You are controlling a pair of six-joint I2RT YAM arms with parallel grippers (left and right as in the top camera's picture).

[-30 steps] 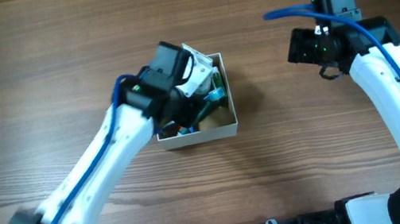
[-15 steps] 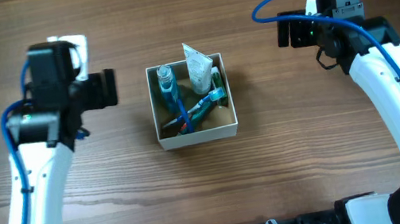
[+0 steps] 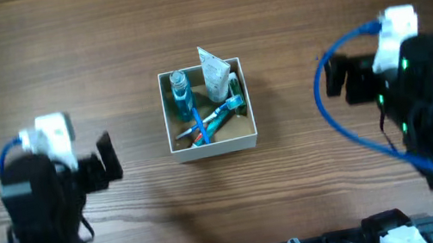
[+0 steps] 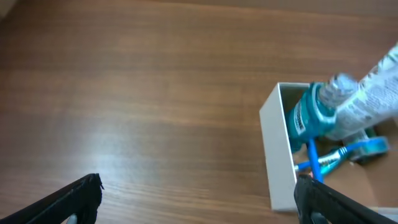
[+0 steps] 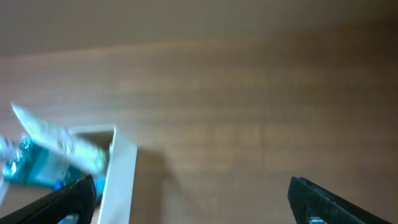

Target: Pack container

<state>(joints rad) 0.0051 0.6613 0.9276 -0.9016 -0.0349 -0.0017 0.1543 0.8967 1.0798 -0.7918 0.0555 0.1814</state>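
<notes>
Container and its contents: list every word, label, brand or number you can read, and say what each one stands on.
No text can be read in any view.
On the white tube: grey print, too blurred to read.
On the blue bottle: no legible label; small from overhead, blurred in the wrist views.
On the container: plain white walls, no marking visible.

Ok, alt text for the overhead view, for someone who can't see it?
A small white box in the middle of a wooden table holds a blue bottle, a white tube and a toothbrush. The left gripper and right gripper flank it, touching nothing.
</notes>
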